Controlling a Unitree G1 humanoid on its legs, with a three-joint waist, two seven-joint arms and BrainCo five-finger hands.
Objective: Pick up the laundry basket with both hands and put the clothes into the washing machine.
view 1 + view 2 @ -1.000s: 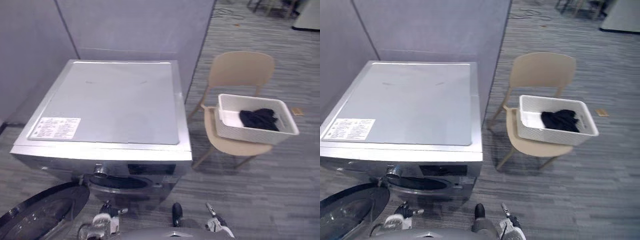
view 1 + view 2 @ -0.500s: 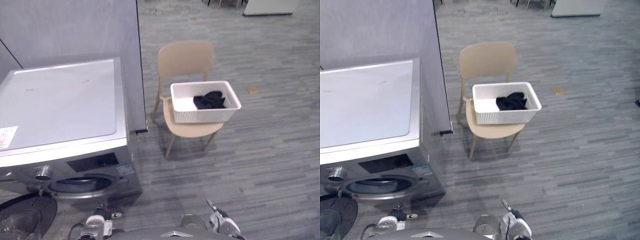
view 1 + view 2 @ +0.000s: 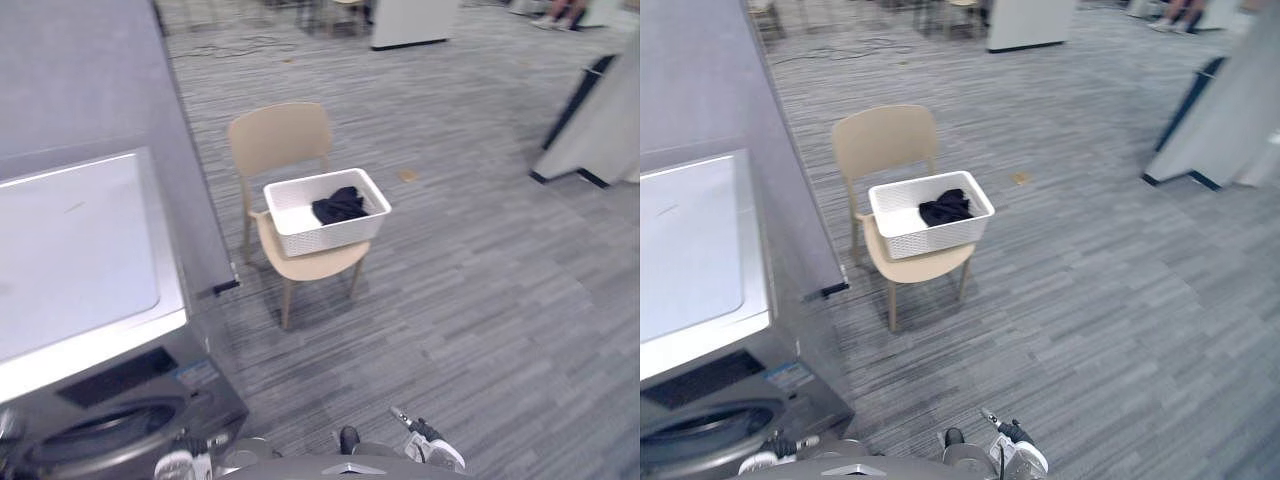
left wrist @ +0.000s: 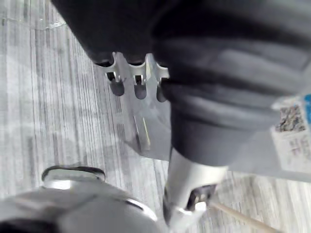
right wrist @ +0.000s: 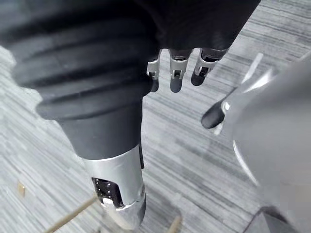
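A white laundry basket point(image 3: 330, 236) stands on the seat of a beige chair point(image 3: 280, 138), a few steps ahead on the floor. Dark clothes point(image 3: 340, 205) lie in a heap inside it. The silver washing machine point(image 3: 70, 250) stands at my left, with its round opening point(image 3: 100, 445) facing me at the lower left. My left hand point(image 4: 131, 73) hangs low over the grey floor with relaxed fingers and holds nothing. My right hand point(image 5: 175, 68) hangs the same way, fingers straight and empty. Both hands are far from the basket.
A grey partition wall point(image 3: 90, 70) rises behind the washing machine, beside the chair. A pale panel on a dark base point(image 3: 600, 120) stands at the right. A light cabinet point(image 3: 410, 20) stands far back. Striped grey floor stretches between me and the chair.
The camera has swung to the right: the washing machine has slid to the picture's left edge and the chair with the basket sits nearer the middle. The things themselves have not moved.
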